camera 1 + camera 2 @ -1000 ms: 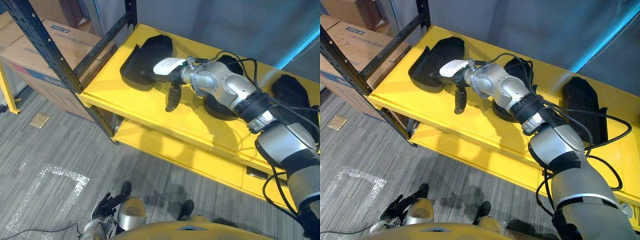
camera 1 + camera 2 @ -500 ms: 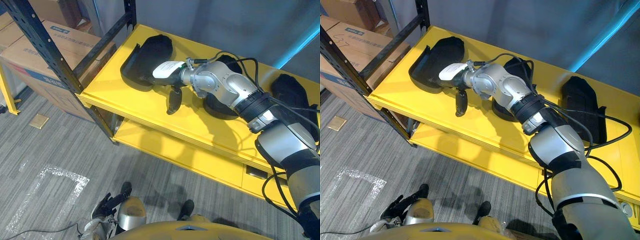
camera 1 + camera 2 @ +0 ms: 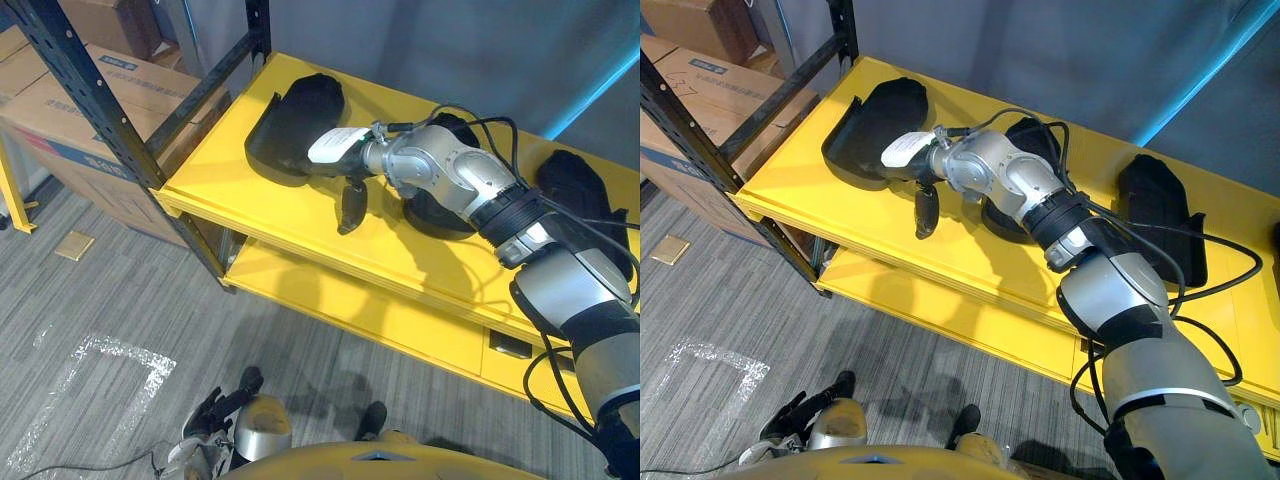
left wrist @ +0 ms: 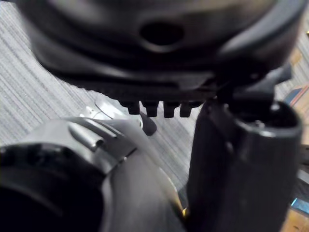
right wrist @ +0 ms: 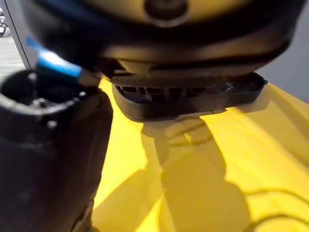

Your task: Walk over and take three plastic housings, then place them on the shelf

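Three black plastic housings lie on the yellow top shelf point(image 3: 250, 215): a left one point(image 3: 295, 115), a middle one point(image 3: 437, 208) partly hidden behind my right arm, and a right one point(image 3: 585, 195). My right hand point(image 3: 338, 146) reaches to the near rim of the left housing point(image 5: 193, 104). Its fingers lie straight at that rim and its thumb point(image 3: 350, 205) hangs down over the shelf, away from the housing. Low by the floor hangs my left hand point(image 3: 215, 408), relaxed and holding nothing.
A black steel upright point(image 3: 85, 90) and a diagonal brace point(image 3: 205, 90) frame the shelf's left end. Cardboard boxes point(image 3: 70, 115) stand behind it at the left. A lower yellow shelf point(image 3: 340, 300) sits underneath. Grey carpet with a pale tape mark point(image 3: 100, 375) lies before the rack.
My right hand has drawn a little toward the shelf's front edge, along the left housing's near rim. The left housing's near end has shifted slightly to the right; the other housings have stayed put. The whole picture has shifted slightly.
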Available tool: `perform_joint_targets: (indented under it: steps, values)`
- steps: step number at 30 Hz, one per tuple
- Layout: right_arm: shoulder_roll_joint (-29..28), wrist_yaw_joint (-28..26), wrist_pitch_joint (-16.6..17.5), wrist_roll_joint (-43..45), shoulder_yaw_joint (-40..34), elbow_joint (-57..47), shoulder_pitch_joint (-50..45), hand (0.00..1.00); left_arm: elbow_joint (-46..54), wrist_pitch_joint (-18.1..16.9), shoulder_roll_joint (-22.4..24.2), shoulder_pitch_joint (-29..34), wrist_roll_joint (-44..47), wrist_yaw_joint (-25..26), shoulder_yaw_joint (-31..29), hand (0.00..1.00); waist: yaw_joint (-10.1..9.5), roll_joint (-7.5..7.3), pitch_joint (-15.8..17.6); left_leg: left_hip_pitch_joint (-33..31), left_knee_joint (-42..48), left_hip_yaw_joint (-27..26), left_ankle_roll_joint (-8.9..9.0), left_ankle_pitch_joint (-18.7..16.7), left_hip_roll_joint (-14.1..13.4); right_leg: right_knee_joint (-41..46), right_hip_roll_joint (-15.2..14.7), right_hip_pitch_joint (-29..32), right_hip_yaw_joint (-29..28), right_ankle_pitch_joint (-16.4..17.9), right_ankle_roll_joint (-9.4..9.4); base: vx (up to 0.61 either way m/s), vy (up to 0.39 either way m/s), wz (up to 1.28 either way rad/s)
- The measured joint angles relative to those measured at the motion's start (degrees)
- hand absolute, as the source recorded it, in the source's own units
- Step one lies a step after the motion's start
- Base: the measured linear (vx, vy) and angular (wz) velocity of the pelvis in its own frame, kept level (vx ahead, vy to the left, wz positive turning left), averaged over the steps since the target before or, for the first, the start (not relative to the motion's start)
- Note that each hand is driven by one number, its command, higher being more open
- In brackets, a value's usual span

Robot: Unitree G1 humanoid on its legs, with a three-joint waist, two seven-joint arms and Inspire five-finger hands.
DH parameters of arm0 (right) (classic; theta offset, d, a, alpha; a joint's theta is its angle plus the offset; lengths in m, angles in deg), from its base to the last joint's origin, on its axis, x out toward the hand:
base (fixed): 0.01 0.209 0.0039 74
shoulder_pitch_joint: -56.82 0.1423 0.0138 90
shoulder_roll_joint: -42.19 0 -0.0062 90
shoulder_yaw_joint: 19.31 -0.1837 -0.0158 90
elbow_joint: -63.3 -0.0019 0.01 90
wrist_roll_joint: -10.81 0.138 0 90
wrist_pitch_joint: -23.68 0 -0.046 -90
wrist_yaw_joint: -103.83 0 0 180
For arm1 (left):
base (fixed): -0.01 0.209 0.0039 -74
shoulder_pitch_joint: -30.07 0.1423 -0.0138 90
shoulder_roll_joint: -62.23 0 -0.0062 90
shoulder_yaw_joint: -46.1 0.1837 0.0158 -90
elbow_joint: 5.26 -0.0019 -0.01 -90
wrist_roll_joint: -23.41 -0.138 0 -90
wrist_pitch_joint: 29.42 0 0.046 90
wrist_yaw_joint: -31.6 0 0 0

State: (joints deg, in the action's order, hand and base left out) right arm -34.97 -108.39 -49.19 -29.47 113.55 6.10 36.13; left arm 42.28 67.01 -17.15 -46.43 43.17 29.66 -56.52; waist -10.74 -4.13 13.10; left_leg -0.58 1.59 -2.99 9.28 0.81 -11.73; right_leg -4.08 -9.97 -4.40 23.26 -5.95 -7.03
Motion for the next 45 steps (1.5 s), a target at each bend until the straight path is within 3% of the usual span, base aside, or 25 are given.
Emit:
perform_joint_targets:
  steps: [12,17,25,29,32,34,38,41,45]
  values:
    - [0.0,1.6,0.2,0.4,-0.4,0.2,-0.9,1.00,0.0,0.0,0.0,0.1,0.0,0.0,0.0,1.00,0.08,-0.48,-0.3,0.0,-0.1,-0.1,-0.09,0.1,0.0,0.0,0.0,0.0,0.0,0.0,0.00,0.00,0.000,0.00]
    - [0.4,2.1,-0.4,7.9,-0.4,0.6,-1.0,1.00,0.0,0.0,-0.1,0.2,0.0,0.0,-0.1,1.00,0.15,-0.70,-0.4,0.1,-0.3,-0.1,-0.11,0.2,0.0,0.0,0.0,0.1,0.0,0.0,0.00,0.00,0.000,0.00]
    - [0.5,9.0,-2.2,16.4,-3.4,-0.1,-1.0,1.00,-0.4,-0.2,-0.8,0.6,-0.1,-1.6,-0.2,1.00,0.72,-1.75,-1.1,1.4,-1.5,-1.7,-0.11,0.6,0.0,0.0,0.0,0.4,-1.5,-0.1,-0.10,0.00,0.003,-0.07]
    - [5.8,13.9,-3.5,17.6,-9.5,-8.1,-2.5,1.00,-1.4,-0.5,-1.4,0.6,-0.1,-2.4,-0.3,1.00,1.82,-2.17,-1.4,2.2,-2.4,-3.2,0.00,0.7,0.0,0.1,-0.1,1.2,-2.8,-0.2,-0.26,0.00,0.012,-0.18]
    - [11.5,18.3,-4.5,23.8,-19.1,-18.4,-8.3,1.00,-3.1,-1.7,-1.9,1.8,0.0,-3.2,-1.8,1.00,4.54,-3.28,-2.5,3.4,-3.2,-5.7,0.13,0.6,0.0,0.1,-0.1,2.0,-5.1,-0.3,-0.32,0.04,0.018,-0.36]
    - [17.1,20.9,-4.6,30.2,-27.8,-25.9,-15.1,1.00,-4.4,-1.8,-2.7,2.5,0.0,-3.7,-1.8,1.00,7.47,-3.83,-3.5,4.4,-3.4,-8.3,0.13,0.2,0.0,0.2,0.0,3.0,-7.6,-0.4,-0.44,0.05,0.018,-0.51]
    - [21.8,23.6,-4.2,37.4,-43.8,-31.4,-29.0,1.00,-8.6,-1.9,-2.9,2.6,-0.6,-3.7,-1.8,1.00,11.45,-2.99,-5.5,7.3,-3.6,-13.2,0.18,-1.4,-0.2,0.6,0.4,3.6,-12.1,-0.4,-0.46,0.03,0.017,-0.64]
    - [21.7,25.0,-4.0,42.4,-55.9,-31.8,-41.7,1.00,-10.8,-2.5,-2.7,2.7,-2.5,-4.3,-1.8,1.00,14.22,-1.27,-7.4,9.4,-2.5,-17.2,0.59,-3.6,-0.7,0.9,1.2,4.0,-15.9,-0.4,-0.43,0.01,0.022,-0.68]
    - [11.9,27.7,-3.8,47.8,-68.0,-32.7,-57.8,1.00,-11.8,-3.7,-2.2,2.1,-2.5,-4.8,-1.4,1.00,17.54,0.47,-9.2,11.4,-1.6,-20.9,0.83,-5.0,-1.3,1.1,2.2,4.5,-19.4,-0.3,-0.29,0.02,0.006,-0.47]
